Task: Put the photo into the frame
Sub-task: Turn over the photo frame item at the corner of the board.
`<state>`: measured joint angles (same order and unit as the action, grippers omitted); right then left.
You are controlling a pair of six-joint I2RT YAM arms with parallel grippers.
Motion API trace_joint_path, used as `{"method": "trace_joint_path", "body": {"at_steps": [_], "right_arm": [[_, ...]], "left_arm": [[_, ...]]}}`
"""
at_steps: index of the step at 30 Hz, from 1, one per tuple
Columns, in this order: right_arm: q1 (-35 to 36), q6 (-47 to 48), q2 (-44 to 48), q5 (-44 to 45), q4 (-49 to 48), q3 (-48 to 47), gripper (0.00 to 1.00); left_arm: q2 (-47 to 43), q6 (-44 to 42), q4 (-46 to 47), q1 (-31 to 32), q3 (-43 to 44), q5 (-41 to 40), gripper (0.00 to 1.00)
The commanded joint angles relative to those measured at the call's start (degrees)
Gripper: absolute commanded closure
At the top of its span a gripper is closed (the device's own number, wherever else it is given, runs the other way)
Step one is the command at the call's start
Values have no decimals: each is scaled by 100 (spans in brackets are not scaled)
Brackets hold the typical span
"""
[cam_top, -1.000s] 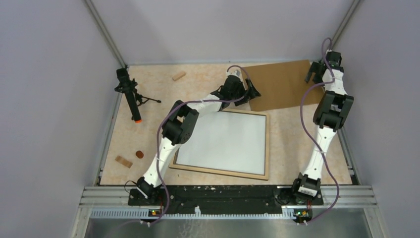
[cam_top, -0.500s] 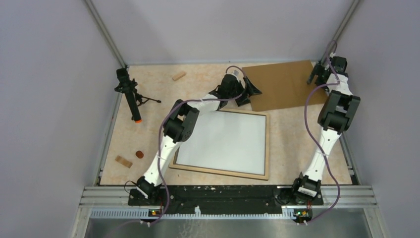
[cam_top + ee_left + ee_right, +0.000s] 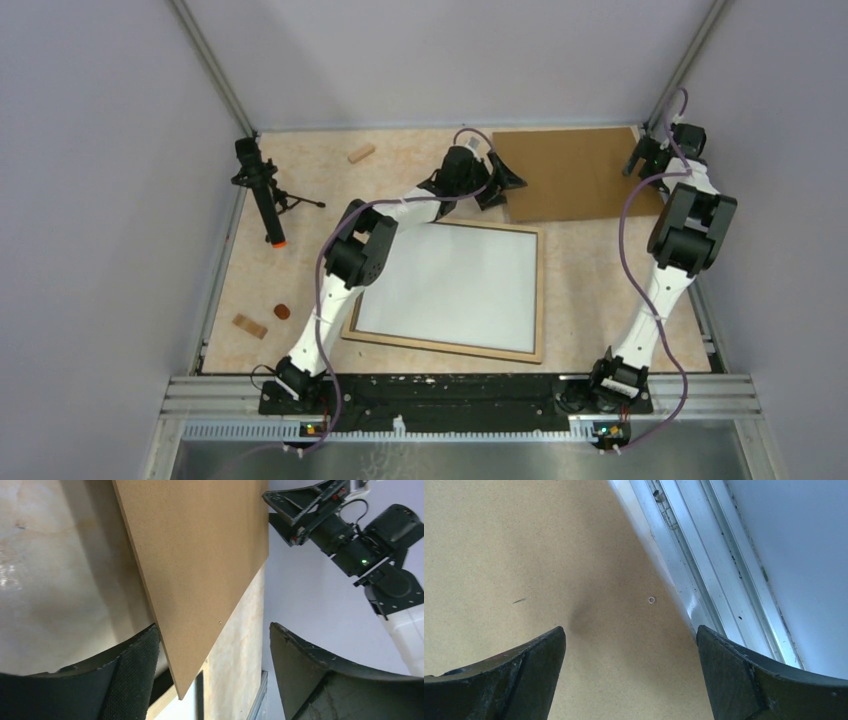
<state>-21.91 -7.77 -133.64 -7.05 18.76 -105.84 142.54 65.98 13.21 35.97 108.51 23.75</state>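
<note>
Brown backing board [image 3: 575,170] serves as my reference. To its near left, the frame [image 3: 541,300] lies flat, and the white sheet inside its rails I judge to be the photo [image 3: 450,285], face down and seated. At the board's left corner my left gripper [image 3: 215,645] stands wide, the corner between its jaws, unclamped. Over the board's right edge my right gripper [image 3: 629,655] also stands wide. Step in hand: fetching the board. Next move: close on both edges, lift level, carry over the frame
</note>
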Motion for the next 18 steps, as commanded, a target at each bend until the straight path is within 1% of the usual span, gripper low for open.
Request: {"method": "trace_joint_path", "body": {"at_steps": [1, 5, 7, 11, 15, 16, 18], "right_arm": [[281, -562, 373, -1038, 747, 508, 1], [278, -576, 451, -1047, 708, 647, 1], [276, -563, 485, -1052, 709, 697, 1], [275, -597, 626, -1110, 585, 925, 1], [275, -665, 809, -1226, 346, 1299, 1], [276, -680, 828, -1243, 320, 1371, 1], [280, -686, 878, -1280, 312, 1452, 1]], "left_arm": [[-775, 134, 1060, 159, -26, 470, 20], [-935, 130, 1150, 157, -177, 571, 25], [-1058, 122, 1143, 157, -354, 564, 30], [-1180, 64, 1010, 152, -622, 484, 44], [-1015, 96, 892, 135, -515, 644, 52], [-971, 103, 858, 138, -485, 660, 56], [-923, 155, 828, 118, -471, 720, 70]]}}
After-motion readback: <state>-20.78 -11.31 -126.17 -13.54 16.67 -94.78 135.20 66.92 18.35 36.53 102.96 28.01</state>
